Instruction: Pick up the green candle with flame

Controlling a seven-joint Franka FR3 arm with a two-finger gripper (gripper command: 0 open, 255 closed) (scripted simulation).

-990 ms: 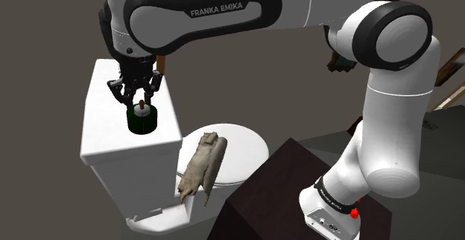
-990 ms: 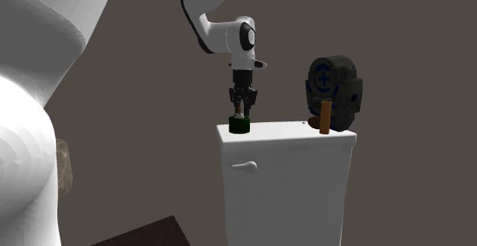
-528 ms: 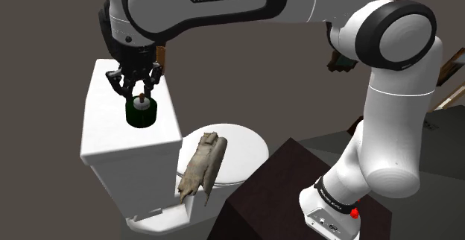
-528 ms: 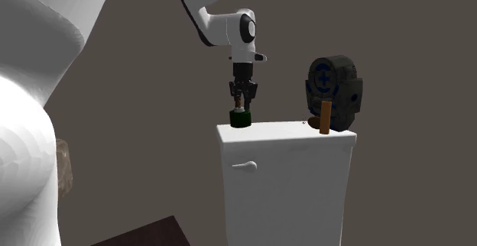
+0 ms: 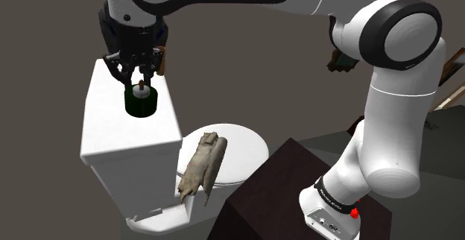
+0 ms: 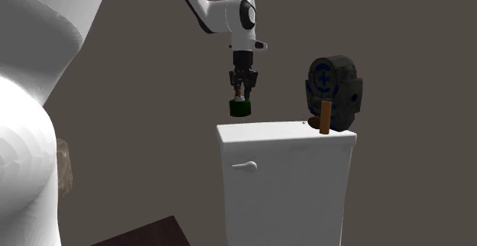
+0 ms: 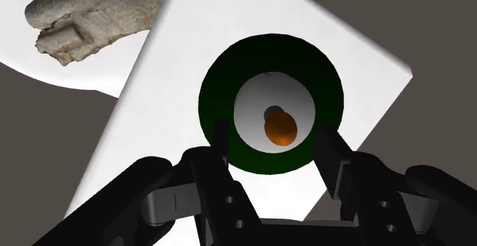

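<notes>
Pincer (image 5: 139,80) clamps the green candle (image 5: 141,104), which hangs upright directly beneath it, flame (image 7: 280,127) between the fingers, clear above one end of the toilet tank lid (image 6: 290,134).

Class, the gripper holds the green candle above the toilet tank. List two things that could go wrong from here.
1. The gripper clasps only the top of the candle, so it may slip and drop onto the tank lid.
2. A low sideways swing could knock the brown cylinder standing on that lid.
</notes>
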